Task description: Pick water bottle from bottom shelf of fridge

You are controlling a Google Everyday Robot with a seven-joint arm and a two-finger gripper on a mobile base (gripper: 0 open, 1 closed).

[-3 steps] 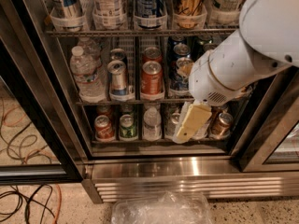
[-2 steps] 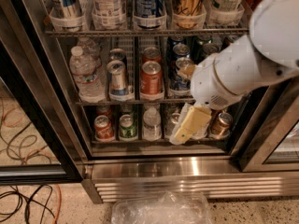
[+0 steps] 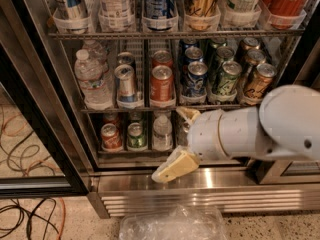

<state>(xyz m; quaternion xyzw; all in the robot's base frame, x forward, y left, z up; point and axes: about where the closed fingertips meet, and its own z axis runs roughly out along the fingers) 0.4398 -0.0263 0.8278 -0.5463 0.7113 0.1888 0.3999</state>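
The water bottle, small, clear, with a white cap, stands on the bottom shelf of the fridge, right of a green can. My gripper is at shelf height just right of the bottle, in front of the shelf's right lanes. It is open: one tan finger lies low over the steel lip, the other is up near the middle rack. It holds nothing. My white arm hides the shelf's right half.
A red can and a green can stand left of the bottle. A larger clear bottle and several cans fill the middle rack. A crumpled plastic bag and cables lie on the floor.
My arm has dropped and swung to lie level across the lower right. The gripper has moved down and left, nearer the water bottle. The bottle has not moved.
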